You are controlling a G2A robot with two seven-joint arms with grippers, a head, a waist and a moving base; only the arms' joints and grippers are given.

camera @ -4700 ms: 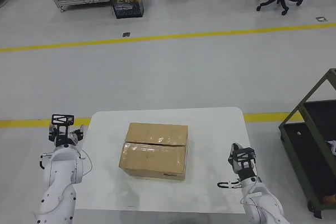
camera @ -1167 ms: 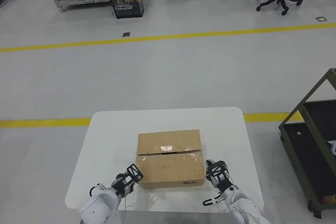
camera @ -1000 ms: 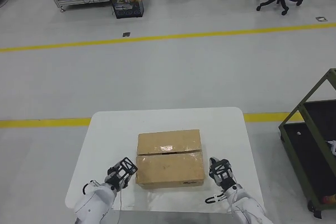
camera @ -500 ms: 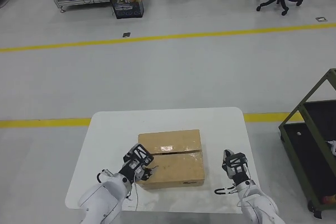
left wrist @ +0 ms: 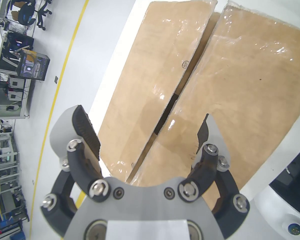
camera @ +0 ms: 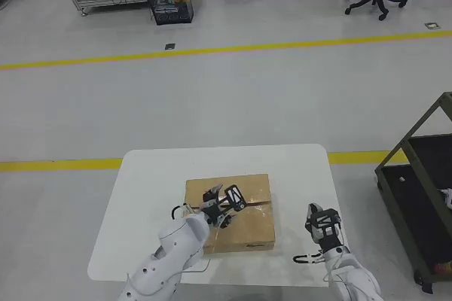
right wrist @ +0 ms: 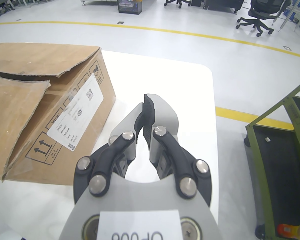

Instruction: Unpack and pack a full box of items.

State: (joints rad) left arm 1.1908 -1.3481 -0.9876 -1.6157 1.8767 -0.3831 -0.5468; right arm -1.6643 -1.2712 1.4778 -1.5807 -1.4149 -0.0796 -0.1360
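The left tool (left wrist: 143, 118) has moved from the 7 o'clock corner of the brown cardboard box (camera: 250, 226) to a position above the seam (left wrist: 187, 76) between the two top flaps. Its jaws are set wide and hold nothing. The right tool (right wrist: 147, 107) has backed away from the box side to about 4 o'clock. Its jaws are narrow, almost touching, and empty. The box sits on the white rounded desk (camera: 147, 199), slightly toward 6 o'clock from centre. Judgement: positioning is still under way and flap opening is next.

The contents are hidden. In the top view the left arm covers part of the near flap. The glossy clear film (left wrist: 165, 26) does not bridge the seam.
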